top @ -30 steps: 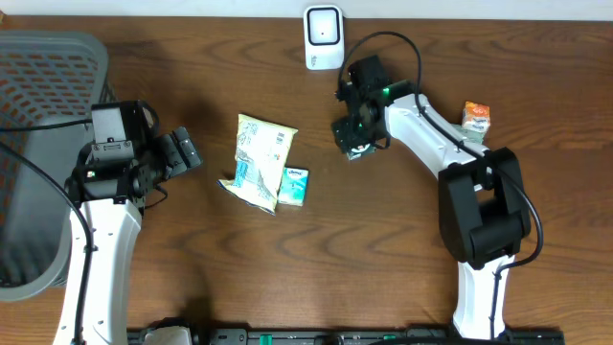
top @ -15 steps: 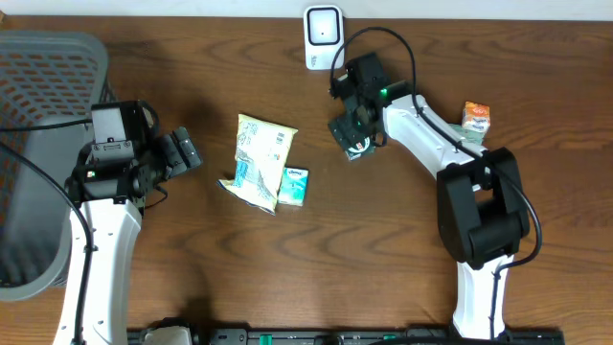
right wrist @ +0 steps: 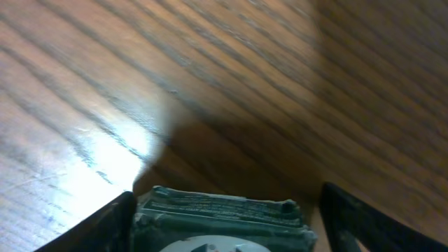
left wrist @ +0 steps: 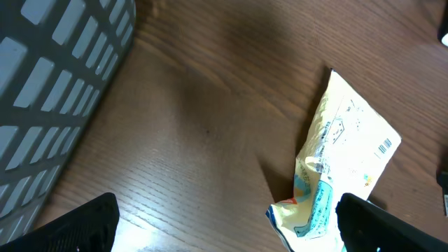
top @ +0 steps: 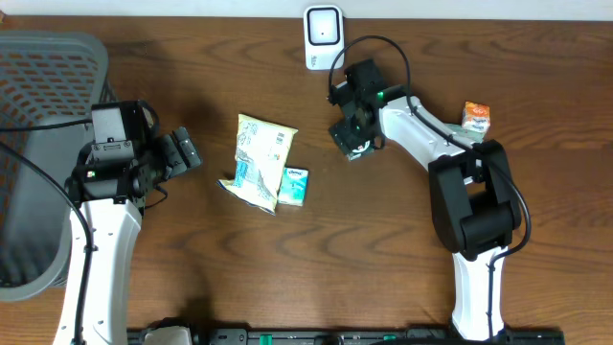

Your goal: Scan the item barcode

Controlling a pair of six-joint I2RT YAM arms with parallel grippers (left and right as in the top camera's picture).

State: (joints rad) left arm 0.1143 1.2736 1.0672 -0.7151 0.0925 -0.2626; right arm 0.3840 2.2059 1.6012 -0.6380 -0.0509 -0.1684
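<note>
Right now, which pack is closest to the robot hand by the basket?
The pale yellow bag, lying nearest the left gripper. The small blue pack sits just beyond it, and the orange carton is far off on the other side.

basket [top: 48, 77] cut off left, item [right wrist: 222, 210] cropped below

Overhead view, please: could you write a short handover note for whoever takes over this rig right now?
Left pincer: open, empty, apart from the yellow pouch.
Right pincer: gripping a dark green packet, on the table, near the white scanner.
Blue tissue pack lies against the pouch; orange carton by the right arm.
Done: packet gripped. Left: show its barcode to the scanner; nothing shows a scan yet.
</note>
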